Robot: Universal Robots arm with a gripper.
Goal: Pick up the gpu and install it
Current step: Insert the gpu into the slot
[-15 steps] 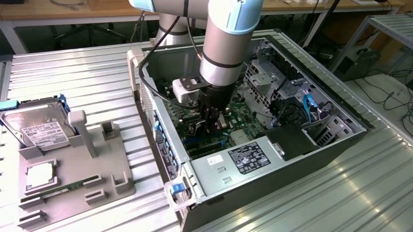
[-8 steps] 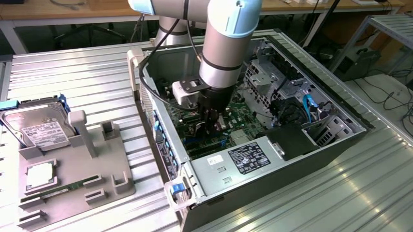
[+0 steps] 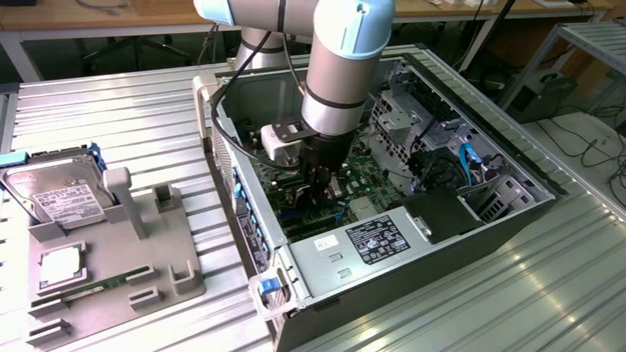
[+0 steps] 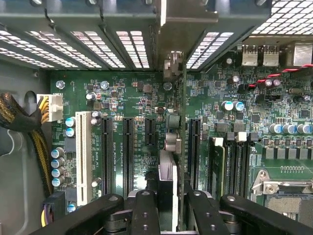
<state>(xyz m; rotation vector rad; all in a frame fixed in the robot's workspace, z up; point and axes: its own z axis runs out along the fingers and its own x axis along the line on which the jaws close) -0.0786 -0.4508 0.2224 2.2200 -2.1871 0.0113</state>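
The gripper (image 4: 168,205) is part open around the gpu (image 4: 171,161), which stands upright over the motherboard (image 4: 142,103) inside the computer case (image 3: 509,158). Installing is under way; seating demands exact alignment with a slot (image 4: 128,156).

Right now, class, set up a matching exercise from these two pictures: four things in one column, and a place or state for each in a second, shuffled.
Things
1. gpu
2. hard drive
3. gripper
4. power supply

Places or states
A. upright in the grey holder beside the case
B. on edge between the fingers, over the motherboard
C. white-labelled box inside the case
D. part open around the card

Pairs: 1-B, 2-A, 3-D, 4-C
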